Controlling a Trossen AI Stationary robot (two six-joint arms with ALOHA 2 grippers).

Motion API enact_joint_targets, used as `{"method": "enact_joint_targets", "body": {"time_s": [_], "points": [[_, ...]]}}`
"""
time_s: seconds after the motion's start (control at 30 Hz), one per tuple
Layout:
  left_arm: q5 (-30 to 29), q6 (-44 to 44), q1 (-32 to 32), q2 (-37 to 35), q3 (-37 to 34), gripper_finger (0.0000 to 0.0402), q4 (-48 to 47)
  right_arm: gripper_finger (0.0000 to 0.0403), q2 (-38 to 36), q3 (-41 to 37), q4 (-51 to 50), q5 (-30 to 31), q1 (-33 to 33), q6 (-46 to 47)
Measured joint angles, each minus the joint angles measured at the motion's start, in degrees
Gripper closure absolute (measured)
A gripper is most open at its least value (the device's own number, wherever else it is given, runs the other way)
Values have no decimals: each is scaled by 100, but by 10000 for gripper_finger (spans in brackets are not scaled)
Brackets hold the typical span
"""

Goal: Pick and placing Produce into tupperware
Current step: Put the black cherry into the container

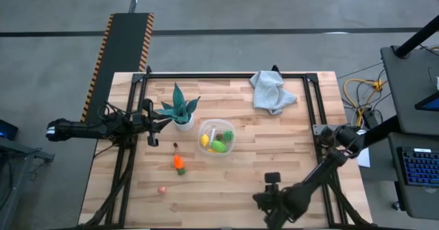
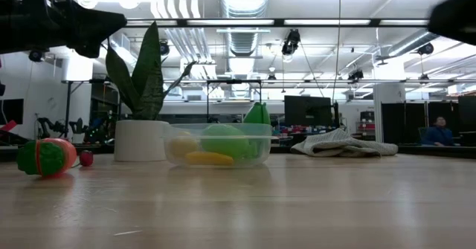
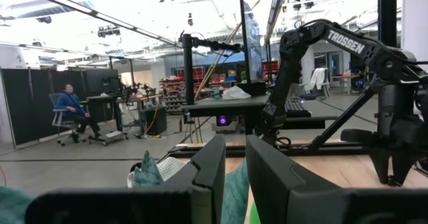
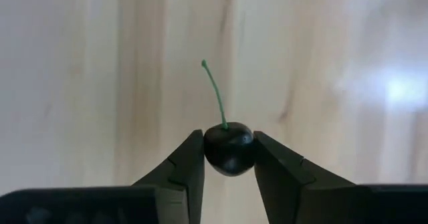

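- Left hand point(image 1: 152, 122) hung at the left side of the pale wooden slatted surface point(image 1: 288, 168), just beside the spiky teal potted plant in its white pot point(image 1: 180, 110). Arm reached in level from the left, fingers pointing across toward the right arm. Wrist view showed its two dark fingers point(image 3: 212, 170) nearly together with only a thin gap and nothing between them. Read: parked, waiting.
- Loose produce sat on the surface left of centre: small pink piece point(image 1: 162, 189) nearest the front edge, orange piece with a green end point(image 1: 178, 163) behind it, tiny dark piece point(image 1: 175, 145) further back. All well apart from both hands, not yet collected.
- Small clear plastic tub with rounded corners point(image 1: 217, 138) sat mid-surface, just right of the plant pot. It already held yellow and green pieces; low view showed a green piece sticking up above the rim. Central spot looked reachable by either arm.
- Crumpled pale grey cloth point(image 1: 271, 90) lay at the back right, well clear of the tub.
- Right hand point(image 1: 273, 196) was at the front right, wrist bent so the fingers pointed down at the surface. It was clenched on a dark brown cherry with a thin green stem point(image 4: 229, 148), pinched at the fingertips, stem sticking out forward. Cherry appeared lifted off the surface, well apart from the tub. Judged step: carry to the tub.
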Motion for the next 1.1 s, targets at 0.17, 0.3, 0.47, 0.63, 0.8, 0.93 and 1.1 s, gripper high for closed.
{"method": "enact_joint_targets", "body": {"time_s": [0.17,0.3,0.47,0.63,0.8,0.93,1.1], "points": [[1,-4,1,-2,0,353,69,302,-4,210,27,195,-575,-871],[2,-11,2,1,-2,353,82,302,-4,490,42,370,-1040,-1593],[2,-17,2,-2,0,353,82,302,-4,886,73,477,-1631,-2707],[3,-17,2,-2,-1,353,243,302,-15,1109,255,518,-2255,-3798],[13,-17,2,-2,-1,353,276,302,-15,1149,643,430,-2885,-4783],[14,-17,1,52,-2,353,226,302,-15,1149,954,174,-3368,-5354],[13,-13,0,114,-2,353,228,302,-15,1149,1283,-241,-3860,-5789]]}}
